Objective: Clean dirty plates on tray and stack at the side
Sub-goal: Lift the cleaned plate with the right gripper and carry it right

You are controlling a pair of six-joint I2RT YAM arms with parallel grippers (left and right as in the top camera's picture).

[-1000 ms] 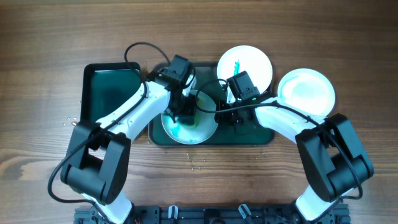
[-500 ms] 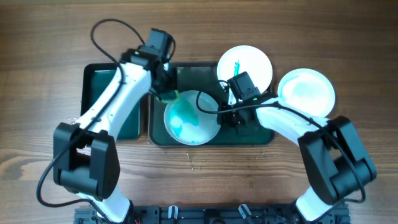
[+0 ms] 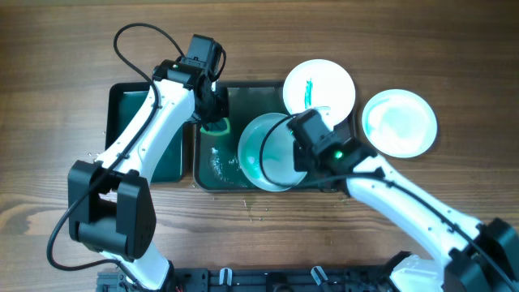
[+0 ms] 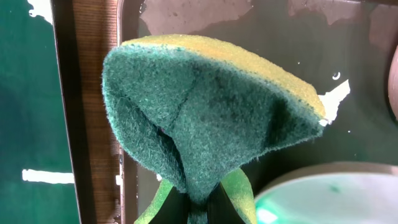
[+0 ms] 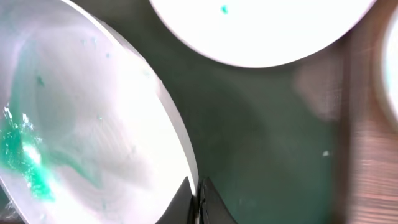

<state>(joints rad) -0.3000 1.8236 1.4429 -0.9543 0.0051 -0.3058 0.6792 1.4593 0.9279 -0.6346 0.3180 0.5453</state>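
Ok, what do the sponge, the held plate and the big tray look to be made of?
The sponge: soft foam, a yellow layer under a fuzzy green scouring face, folded where pinched. The plate: smooth glossy white, thin rim; plastic or melamine likely, ceramic not ruled out. The tray: dark green, glossy and wet, probably plastic.

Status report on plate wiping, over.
Left gripper shut on green-yellow sponge over large dark green tray. Right gripper shut on rim of smeared white plate. Nothing blocking.

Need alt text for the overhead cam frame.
Right claw grips the rim of a green-smeared plate over the dark green tray. Left claw holds a sponge beside it; a streaked plate and a paler plate lie further right.
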